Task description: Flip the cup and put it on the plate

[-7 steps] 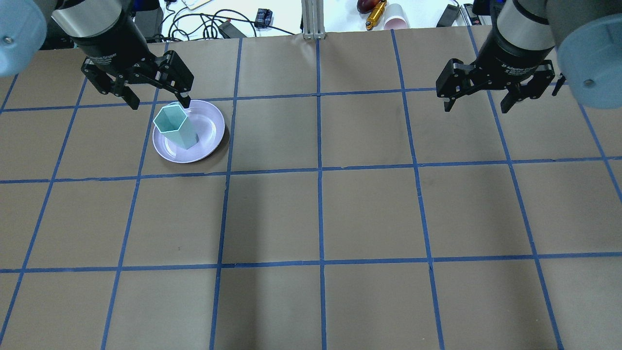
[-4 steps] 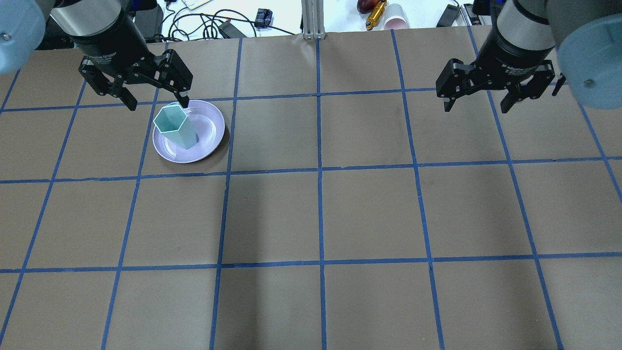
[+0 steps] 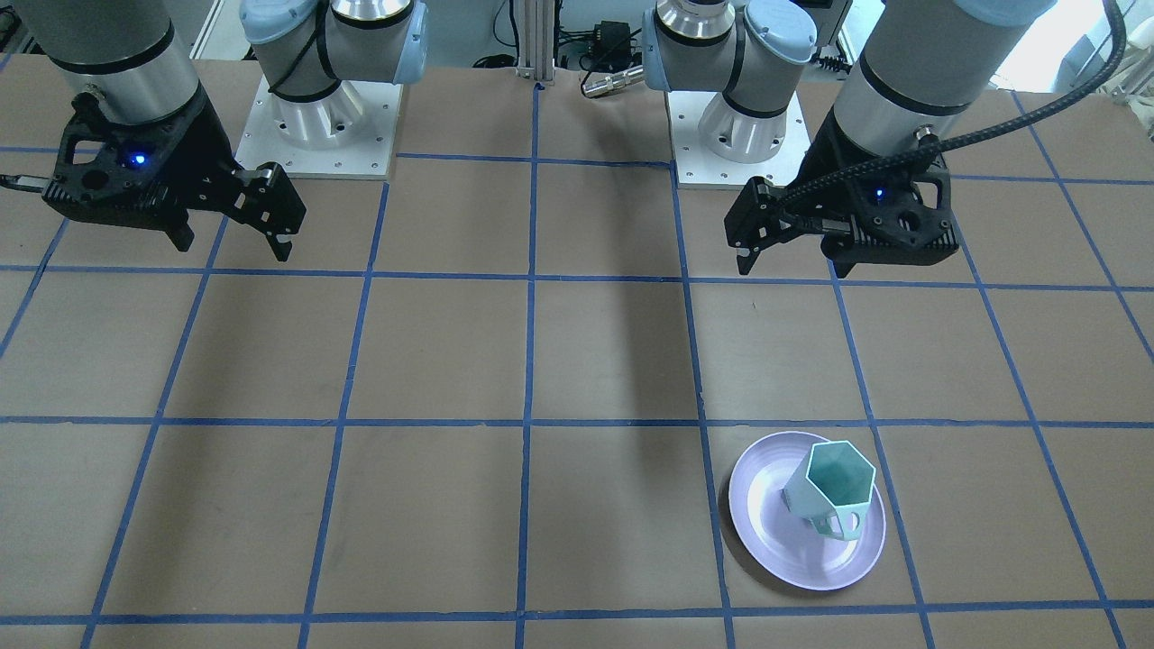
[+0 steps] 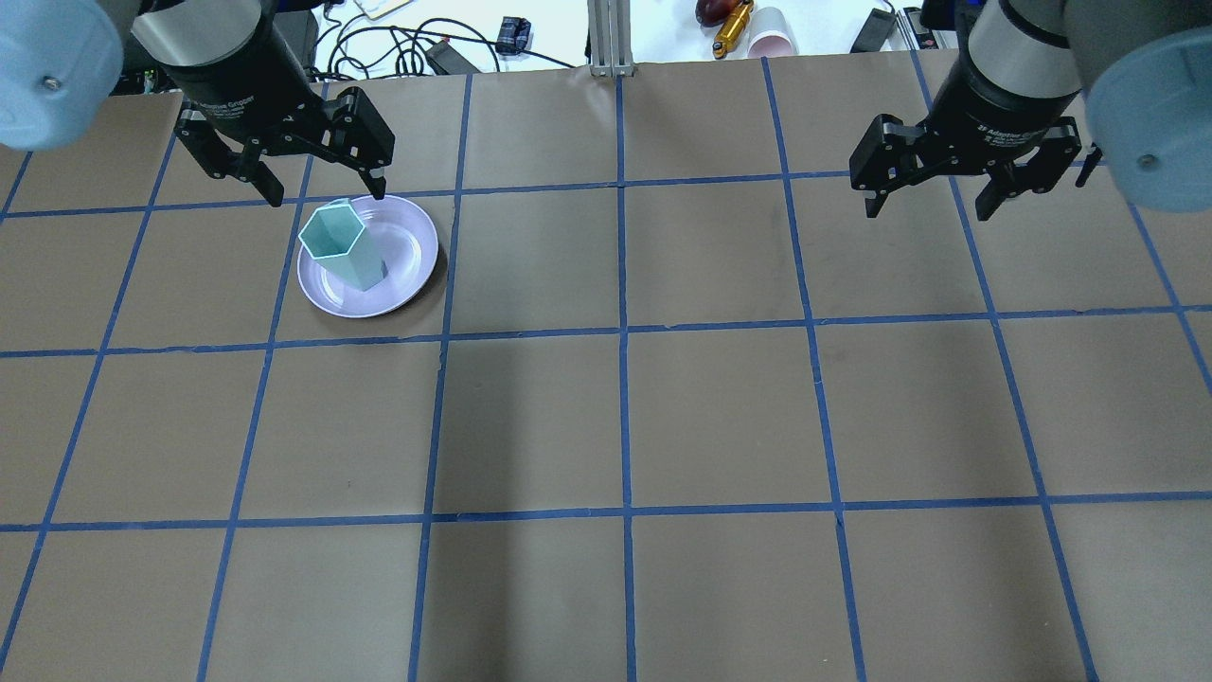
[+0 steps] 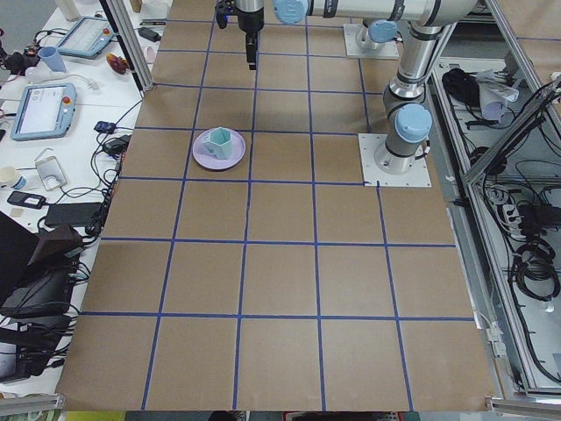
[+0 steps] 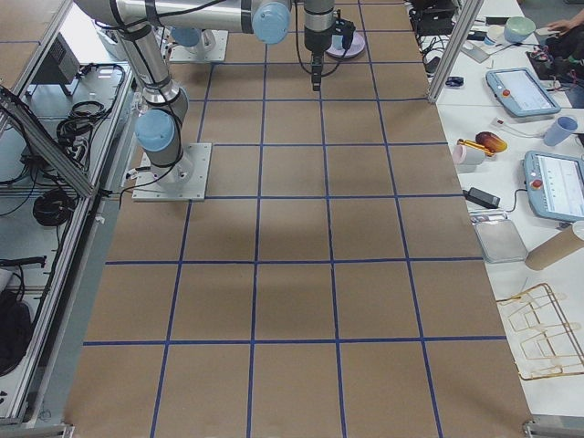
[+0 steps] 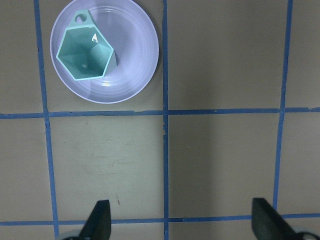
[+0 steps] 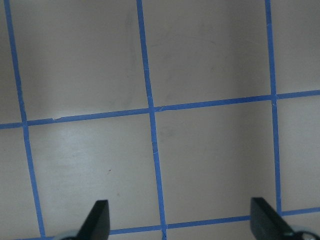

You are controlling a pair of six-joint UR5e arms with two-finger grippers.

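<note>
The mint-green cup [image 4: 339, 242] stands upright, mouth up, on the lavender plate [image 4: 409, 254] at the far left of the table. It also shows in the front view [image 3: 834, 491] on the plate [image 3: 775, 532], its handle facing the camera. My left gripper [image 4: 327, 194] is open and empty, raised above the table on the robot's side of the plate. The left wrist view looks down on the cup [image 7: 85, 55] and plate [image 7: 135, 55] from well above, with both fingers [image 7: 97, 220] wide apart. My right gripper [image 4: 928, 213] is open and empty over bare table at the far right.
The table is brown paper with a blue tape grid. An aluminium post [image 4: 611, 38] stands at the far edge, with cables, a pink cup [image 4: 772, 33] and tablets beyond it. The two arm bases [image 3: 315, 126] sit at the robot's side.
My left gripper has shifted slightly at the same height, still open. The cup, the plate and the right arm have not moved.
</note>
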